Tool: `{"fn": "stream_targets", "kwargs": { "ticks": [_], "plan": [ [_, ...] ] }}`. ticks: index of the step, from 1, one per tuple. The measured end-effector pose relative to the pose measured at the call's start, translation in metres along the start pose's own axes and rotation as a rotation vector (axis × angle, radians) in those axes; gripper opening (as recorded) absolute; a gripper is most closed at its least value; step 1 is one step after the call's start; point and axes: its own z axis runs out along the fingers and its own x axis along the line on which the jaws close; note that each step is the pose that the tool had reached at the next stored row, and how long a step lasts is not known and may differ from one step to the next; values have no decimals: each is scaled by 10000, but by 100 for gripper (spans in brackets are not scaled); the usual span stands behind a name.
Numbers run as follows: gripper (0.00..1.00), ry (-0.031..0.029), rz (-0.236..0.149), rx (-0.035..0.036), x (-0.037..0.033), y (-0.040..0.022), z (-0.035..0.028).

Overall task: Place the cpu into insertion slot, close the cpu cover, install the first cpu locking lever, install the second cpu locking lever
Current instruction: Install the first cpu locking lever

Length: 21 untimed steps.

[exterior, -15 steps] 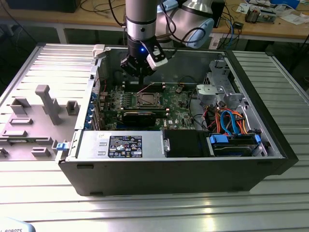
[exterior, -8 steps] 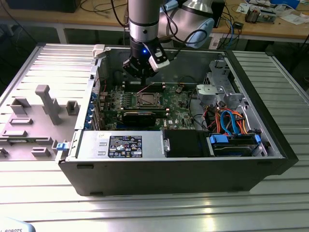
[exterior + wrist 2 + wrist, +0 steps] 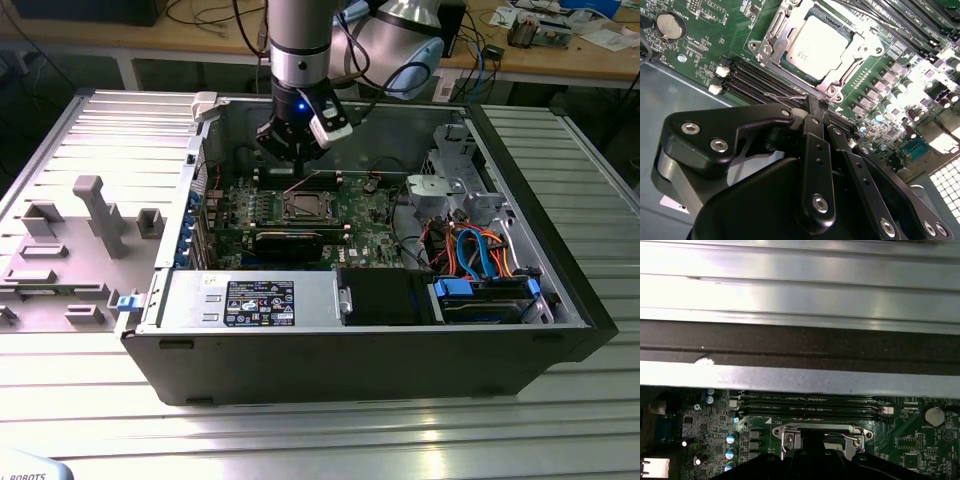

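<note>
1. In the open black computer case (image 3: 350, 365), a white-and-black label (image 3: 260, 302) sat by the near edge, its print illegible.
2. The black gripper (image 3: 817, 105) hid part of the green circuit board (image 3: 705, 45), its fingers pinched together on a thin wire locking lever (image 3: 782, 96).
3. The silver framed cpu cover (image 3: 774, 36) lay shut over the dull silver square cpu (image 3: 817, 45) mid-board.

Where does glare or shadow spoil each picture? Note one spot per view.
Exterior view: lamp glare streaks the ribbed table. Second wrist view: the cpu shines pale; the tool, gripping the locking lever, sits dark in front. First wrist view: reflection whitens that table beyond the case.
</note>
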Motion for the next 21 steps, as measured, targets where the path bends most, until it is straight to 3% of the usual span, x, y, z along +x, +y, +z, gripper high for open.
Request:
{"fn": "stream_targets", "kwargs": {
  "ticks": [9,11,21],
  "plan": [
    [11,0,-1,17,-76,50,50],
    [11,1,0,30,-121,71,75],
    [11,1,-1,31,-150,73,83]
  ]
}}
